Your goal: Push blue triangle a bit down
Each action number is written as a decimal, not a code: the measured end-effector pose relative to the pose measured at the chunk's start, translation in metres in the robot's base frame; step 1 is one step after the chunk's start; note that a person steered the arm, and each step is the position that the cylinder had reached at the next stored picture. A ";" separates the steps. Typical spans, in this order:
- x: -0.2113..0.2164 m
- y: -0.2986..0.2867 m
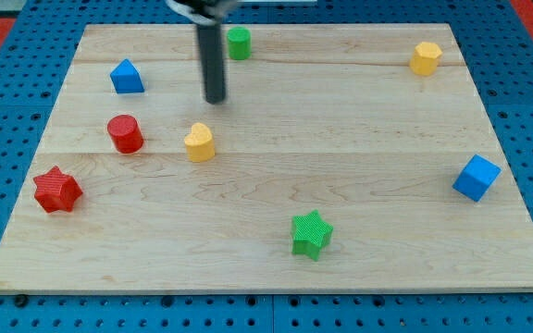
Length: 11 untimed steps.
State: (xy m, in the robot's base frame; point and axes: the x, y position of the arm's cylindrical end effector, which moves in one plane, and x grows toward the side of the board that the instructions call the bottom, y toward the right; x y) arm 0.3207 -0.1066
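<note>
I carry no pincer, only a rod, and my tip (215, 100) rests at three o'clock of the blue triangle (127, 77), apart, yellow heart (200, 142) at six

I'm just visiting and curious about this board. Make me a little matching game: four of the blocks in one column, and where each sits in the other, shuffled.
Blocks:
1. blue triangle
2. blue cube
3. green star
4. red star

Places:
A. view's bottom, near the middle
B. view's left edge, lower part
C. view's top left, to the left of my tip
D. view's right edge

Pairs: 1-C, 2-D, 3-A, 4-B
</note>
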 end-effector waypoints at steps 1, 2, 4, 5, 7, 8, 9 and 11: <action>-0.059 -0.056; -0.083 -0.130; -0.029 -0.068; -0.013 -0.070; -0.013 -0.078; -0.008 -0.078; 0.003 -0.078; 0.004 -0.081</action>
